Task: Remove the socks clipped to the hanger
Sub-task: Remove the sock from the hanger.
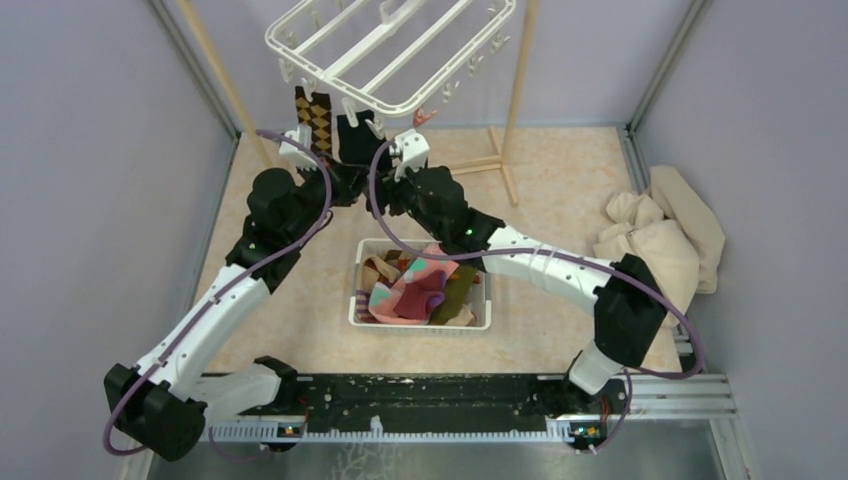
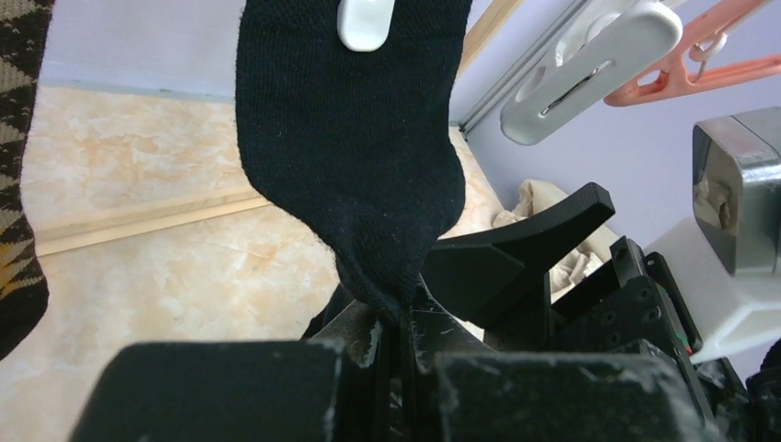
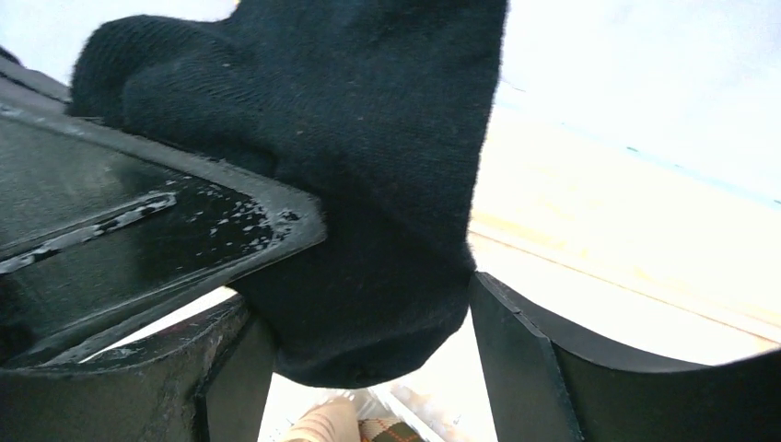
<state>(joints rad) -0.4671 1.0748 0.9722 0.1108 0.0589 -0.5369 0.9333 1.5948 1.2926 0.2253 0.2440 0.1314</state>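
Observation:
The white hanger [image 1: 390, 50] hangs at the top of the overhead view. A black sock [image 2: 350, 138] hangs from one of its white clips [image 2: 366, 23]. My left gripper [image 2: 405, 318] is shut on the sock's foot. My right gripper [image 3: 368, 368] is open, with the same black sock [image 3: 368, 184] hanging between its fingers [image 3: 525, 368], right beside the left gripper. A brown argyle sock [image 1: 318, 122] is still clipped just left of the black one and also shows in the left wrist view [image 2: 18, 184].
A white slotted basket [image 1: 357, 300] with several coloured socks stands between the arms. A beige cloth heap [image 1: 660, 240] lies at the right wall. Wooden rack poles [image 1: 515, 100] stand behind the hanger. A pink clip [image 2: 700, 55] dangles near the black sock.

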